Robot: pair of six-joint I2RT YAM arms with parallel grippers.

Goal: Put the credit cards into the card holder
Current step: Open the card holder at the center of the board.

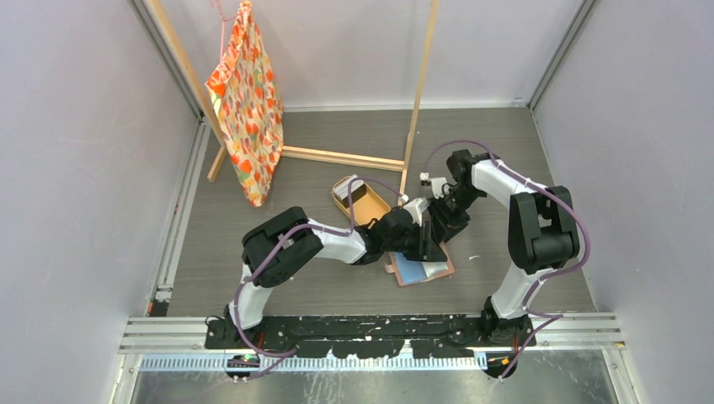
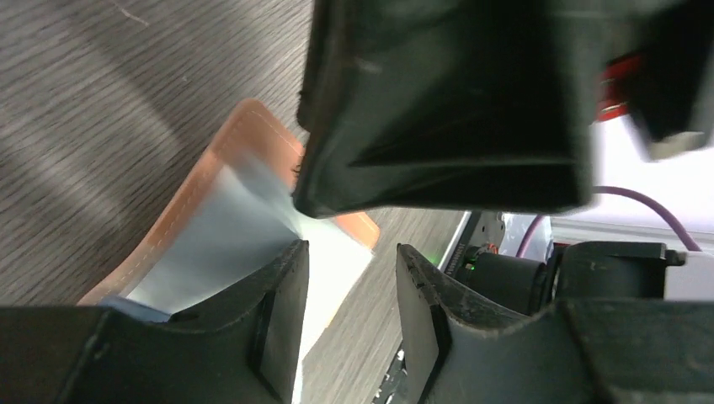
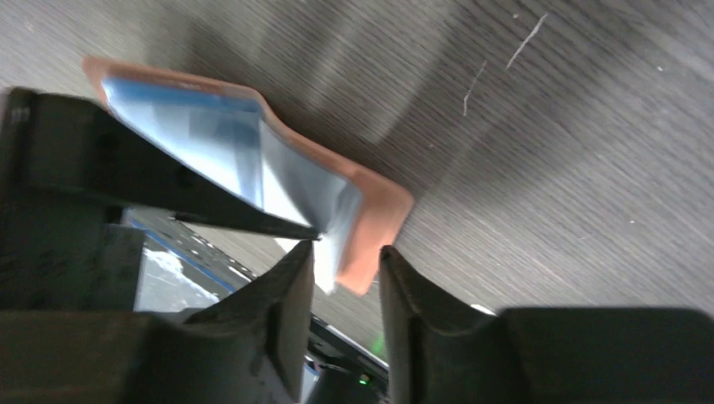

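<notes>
Your right gripper (image 3: 345, 295) had its jaws narrow, with a corner of the card holder (image 3: 379, 210) sitting right at the gap. You couldn't tell whether it was pinched. Your left gripper (image 2: 349, 311) stood partly apart, bench (image 2: 101, 101) showing between the jaws and nothing clamped. The holder lay open on the bench between the two arms, just ahead of both, its long axis running off to the right gripper's upper left. One left finger (image 3: 126, 168) reached at the glossy pocket (image 3: 202, 143), so the left arm looked better placed to spread it.
</notes>
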